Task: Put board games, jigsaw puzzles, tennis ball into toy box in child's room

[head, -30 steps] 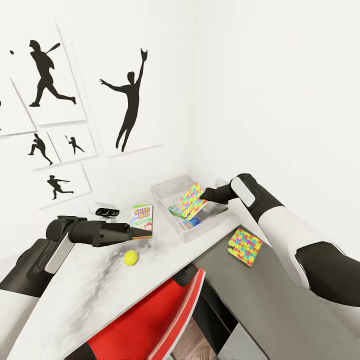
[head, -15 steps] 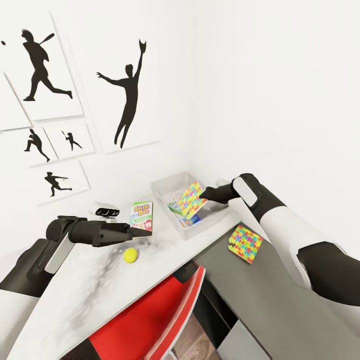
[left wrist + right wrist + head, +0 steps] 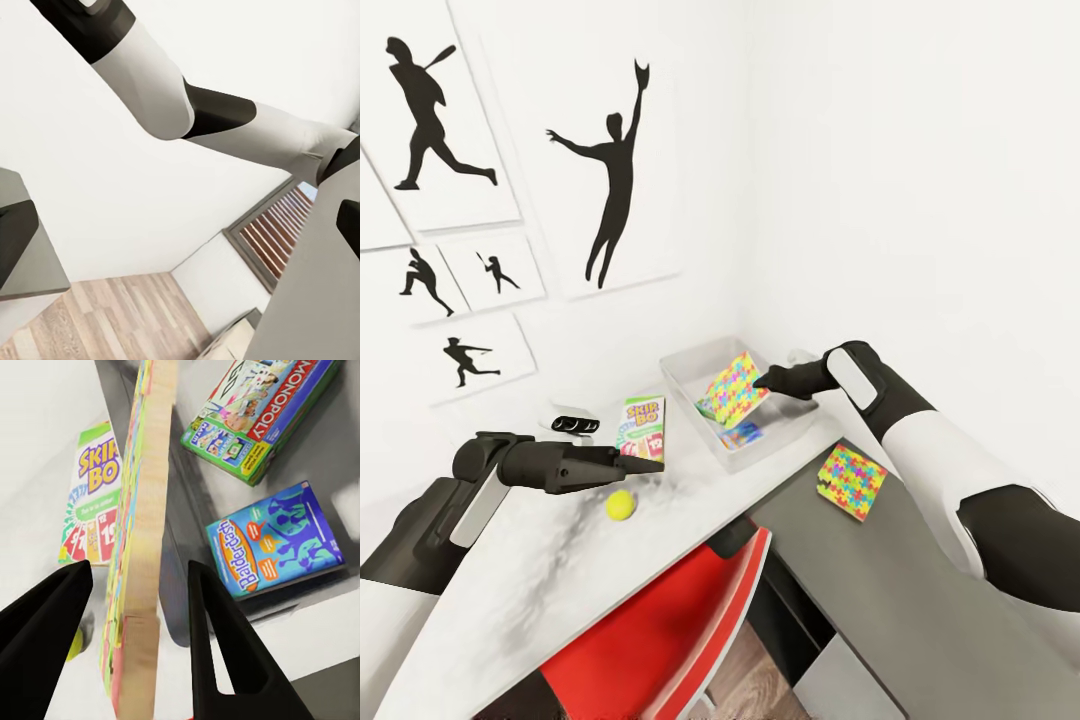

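Note:
My right gripper is shut on a multicoloured jigsaw puzzle, held tilted on edge above the toy box. In the right wrist view the puzzle stands edge-on between the fingers. Two board games lie inside the box, a Monopoly box and a blue one. A Skip-Bo board game and the tennis ball lie on the pale table. My left gripper hovers open high over the table. A second jigsaw puzzle lies on the dark grey top.
A red chair is pushed under the table's front edge. A small white and black device sits behind my left gripper. White walls with silhouette posters close off the corner behind the toy box.
The head camera has turned a little, so the whole picture shifted. My right gripper has carried the puzzle slightly further over the toy box. The left arm has stayed put.

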